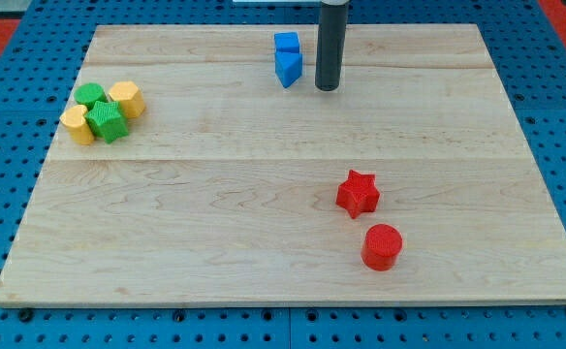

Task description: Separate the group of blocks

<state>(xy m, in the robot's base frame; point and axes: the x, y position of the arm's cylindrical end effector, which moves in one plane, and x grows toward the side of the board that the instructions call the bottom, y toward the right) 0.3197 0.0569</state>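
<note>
The arm has no claw, only a rod standing straight up. The tip (328, 88) is sitting just right of two blue blocks (287, 59) at the worktop's (215, 242) top. The green and yellow group (104, 111) is waiting far left, probably needing a long slide over.

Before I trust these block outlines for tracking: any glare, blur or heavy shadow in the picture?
Camera view: even, soft light, no glare on the wooden board; blocks sharp, with only thin shadows under the red star and red cylinder; my tip, right of the blue blocks, is crisp too, rod cropped at the view's top.
</note>
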